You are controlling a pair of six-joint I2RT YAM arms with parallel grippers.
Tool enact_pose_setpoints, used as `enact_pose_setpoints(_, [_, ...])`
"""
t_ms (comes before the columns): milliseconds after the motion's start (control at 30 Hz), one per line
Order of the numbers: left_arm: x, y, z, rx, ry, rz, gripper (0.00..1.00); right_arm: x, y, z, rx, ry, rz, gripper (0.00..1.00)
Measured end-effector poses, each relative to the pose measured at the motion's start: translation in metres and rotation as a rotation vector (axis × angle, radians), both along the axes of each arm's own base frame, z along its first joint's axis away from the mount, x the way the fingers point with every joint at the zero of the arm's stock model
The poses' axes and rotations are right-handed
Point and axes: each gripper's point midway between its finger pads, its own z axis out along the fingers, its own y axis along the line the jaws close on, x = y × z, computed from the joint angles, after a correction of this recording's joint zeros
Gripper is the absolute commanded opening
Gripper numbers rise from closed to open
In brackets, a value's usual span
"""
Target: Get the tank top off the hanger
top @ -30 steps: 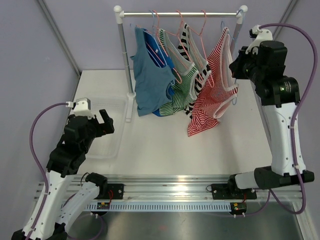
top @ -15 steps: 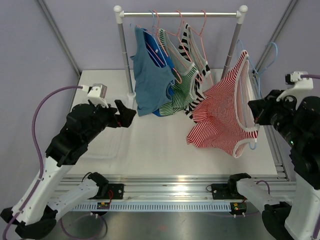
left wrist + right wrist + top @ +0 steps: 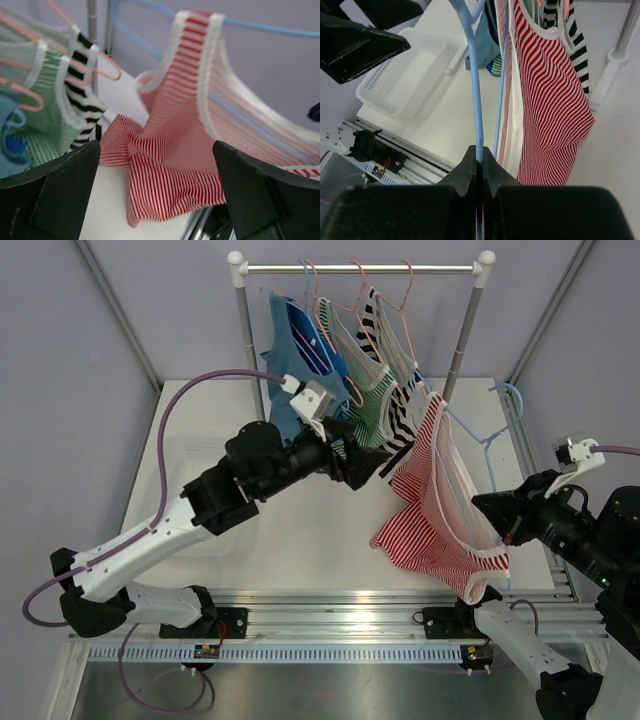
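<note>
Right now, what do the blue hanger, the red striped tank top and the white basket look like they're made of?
The blue hanger: thin smooth rod, slight sheen, probably plastic or coated wire. The red striped tank top: soft matte fabric, likely knit; it drapes and folds. The white basket: likely moulded plastic, fine grid of holes.

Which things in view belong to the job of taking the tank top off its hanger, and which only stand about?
Belong to the job: red striped tank top, blue hanger, right gripper shut on the blue hanger, left gripper open near the tank top.
Only standing about: clothes rack, blue top, green striped top, black striped top, white basket.
</note>
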Motion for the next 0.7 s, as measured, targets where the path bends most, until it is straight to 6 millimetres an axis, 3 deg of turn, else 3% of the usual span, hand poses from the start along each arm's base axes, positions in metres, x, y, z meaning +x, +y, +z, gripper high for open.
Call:
enact_pose_setpoints(233, [0.019,-0.057,0.005,-0.025,-0.109,-0.047,0.97,0.000,0.013,-0.018,0.020,0.082,0.060,0.00])
enact_pose_setpoints(267, [0.025,-0.066,-0.002,-0.010,-0.109,-0.045,0.96,0.000,0.014,-0.020,0.022,0.090,0.066,0.00])
enact_pose_setpoints(333, [0.034,-0.076,-0.010,0.016,-0.111,-0.028,0.90,0.000,0.015,-0.023,0.024,0.100,0.071,0.00])
enact_pose_setpoints(467, [0.047,-0.086,-0.019,0.050,-0.123,-0.001,0.69,-0.002,0.018,-0.024,0.031,0.111,0.087,0.00])
enact_pose_setpoints(567, [0.052,-0.087,-0.021,0.065,-0.133,0.018,0.66,-0.001,0.019,-0.026,0.032,0.119,0.091,0.00])
enact_pose_setpoints(600, [0.054,-0.087,-0.021,0.068,-0.137,0.025,0.48,-0.001,0.019,-0.027,0.033,0.121,0.093,0.00])
enact_pose_setpoints(633, [0.055,-0.087,-0.020,0.068,-0.139,0.033,0.36,-0.002,0.020,-0.027,0.034,0.122,0.096,0.00])
enact_pose_setpoints(700, [0.059,-0.087,-0.019,0.070,-0.142,0.049,0.21,-0.002,0.020,-0.027,0.034,0.121,0.096,0.00])
